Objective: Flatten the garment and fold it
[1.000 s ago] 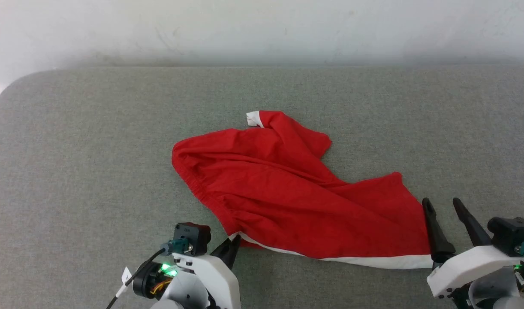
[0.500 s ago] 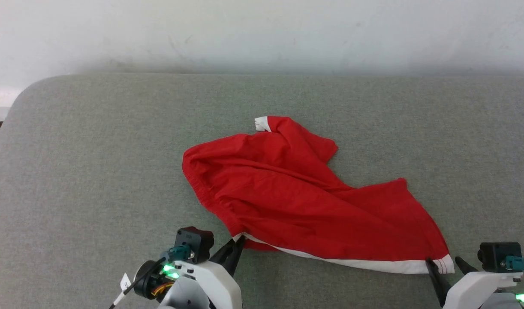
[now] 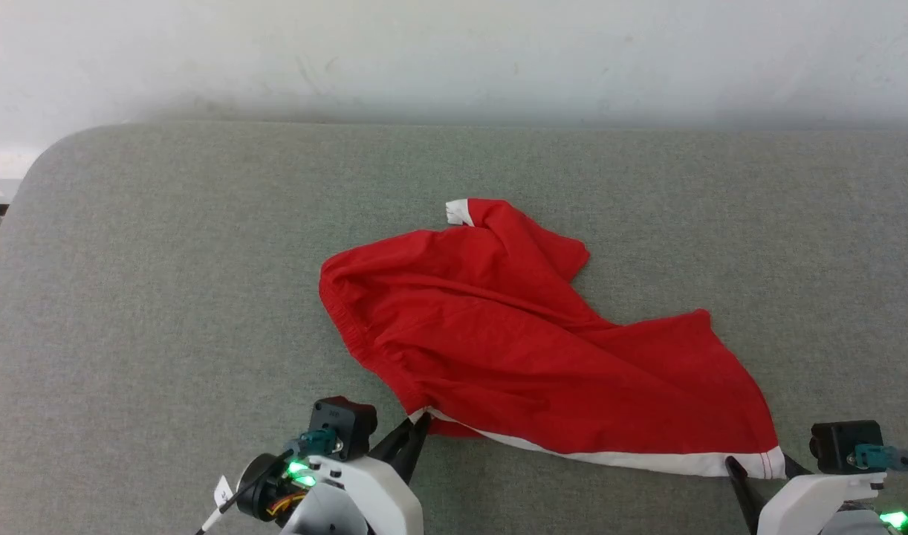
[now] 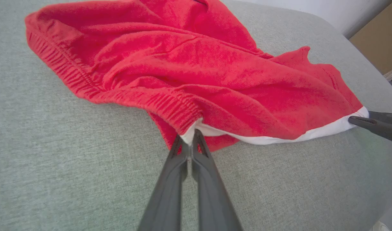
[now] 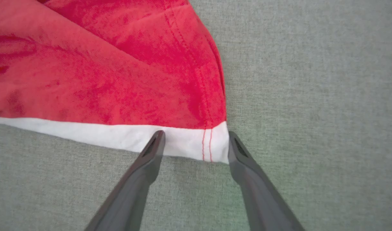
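Shorts (image 3: 528, 349) lie crumpled on the table (image 3: 164, 282). Left hand (image 4: 190, 144) pinches the waistband corner; right hand (image 5: 194, 138) spread, straddling the white hem corner. Advise: close right squarely on the hem, then draw both corners apart evenly
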